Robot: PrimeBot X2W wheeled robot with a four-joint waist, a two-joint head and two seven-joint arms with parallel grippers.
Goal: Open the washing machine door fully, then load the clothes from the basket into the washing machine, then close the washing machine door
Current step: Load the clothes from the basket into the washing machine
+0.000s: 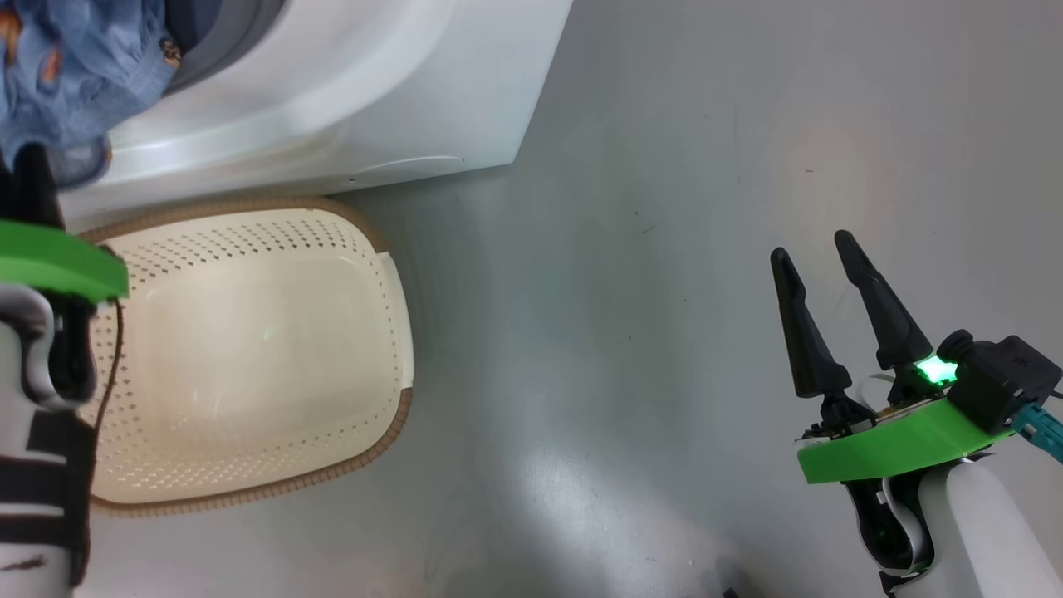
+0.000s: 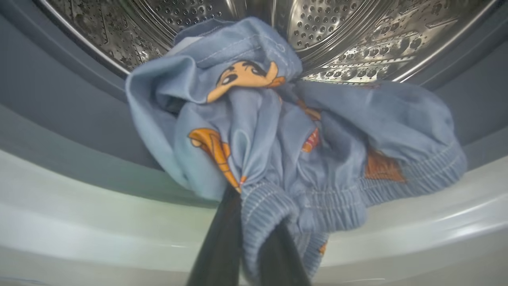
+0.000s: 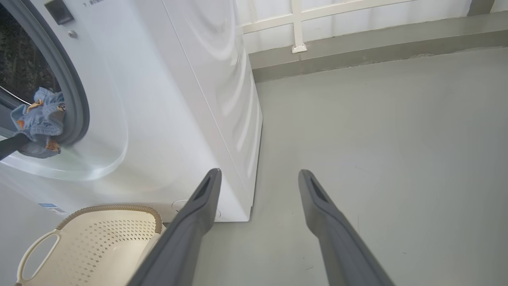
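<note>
At washing machine lip (image 2: 79, 222), left claw (image 2: 256, 210) pinched on clothes (image 2: 278, 131), seemingly half inside, right claw (image 3: 260, 174) spread empty over floor (image 3: 397, 139)

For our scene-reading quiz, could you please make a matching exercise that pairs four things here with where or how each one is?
Column 1:
1 basket
2 clothes
3 left gripper
4 right gripper

Column 2:
A open over the floor, holding nothing
B draped at the drum mouth
C standing by the washing machine
D shut, pinching cloth

Pairs: 1-C; 2-B; 3-D; 4-A
</note>
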